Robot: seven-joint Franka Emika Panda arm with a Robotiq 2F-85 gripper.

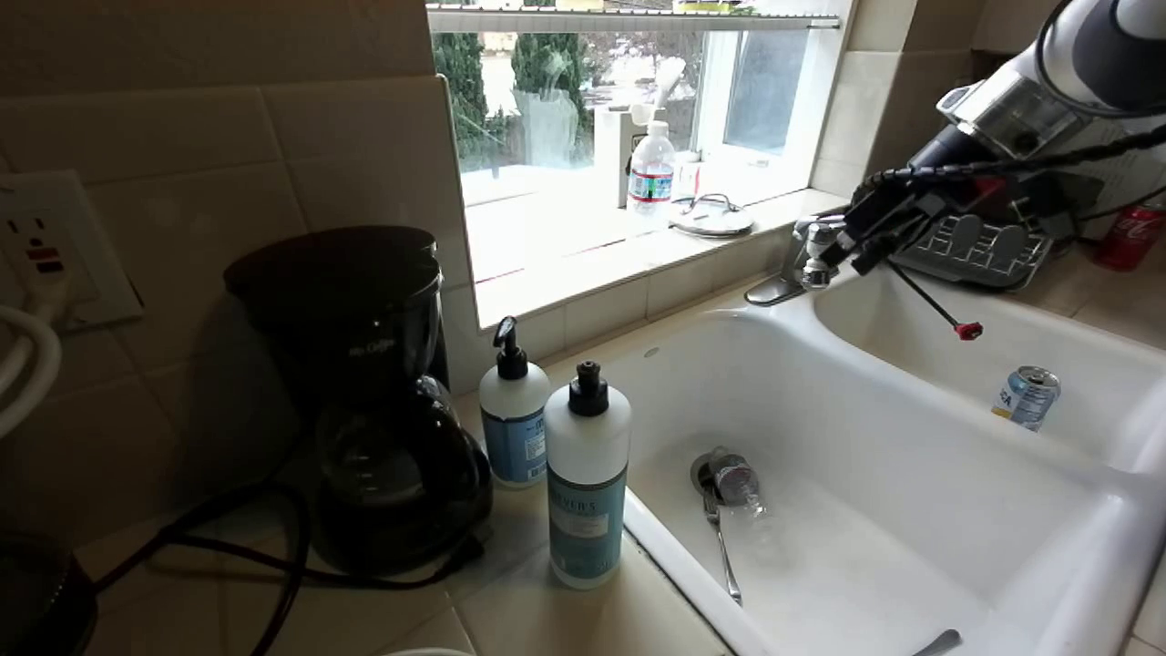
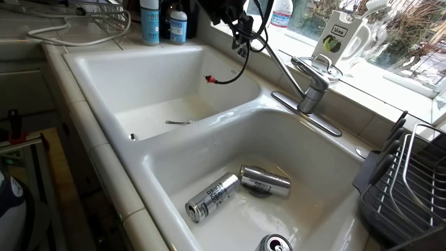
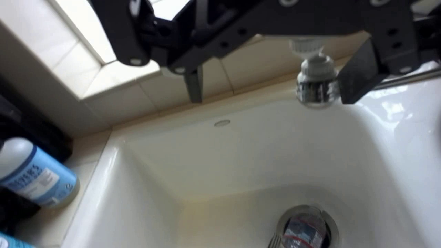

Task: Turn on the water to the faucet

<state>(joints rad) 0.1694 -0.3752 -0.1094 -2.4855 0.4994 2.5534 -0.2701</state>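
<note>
The silver faucet [image 2: 315, 92] stands on a metal base plate behind the divider of the double sink. Its lever handle [image 2: 306, 68] is on top, and its spout [image 2: 284, 68] slants over the basin with the bottle. In an exterior view the faucet [image 1: 774, 290] is partly hidden behind the gripper. My gripper [image 1: 849, 259] is at the spout's outer end, away from the lever; it also shows in an exterior view [image 2: 240, 36]. In the wrist view the gripper [image 3: 272, 100] has its fingers wide apart. The spout head [image 3: 317, 82] appears between them, close beside the right finger; contact is unclear.
A cable with a red tip [image 2: 210, 79] hangs from the arm. A basin holds several cans [image 2: 212, 197]; the other holds a plastic bottle [image 3: 303, 230] at the drain. Soap bottles [image 1: 588, 492], a coffee maker [image 1: 364, 410], a dish rack [image 2: 411, 188] and a sill lid [image 1: 710, 219] surround the sink.
</note>
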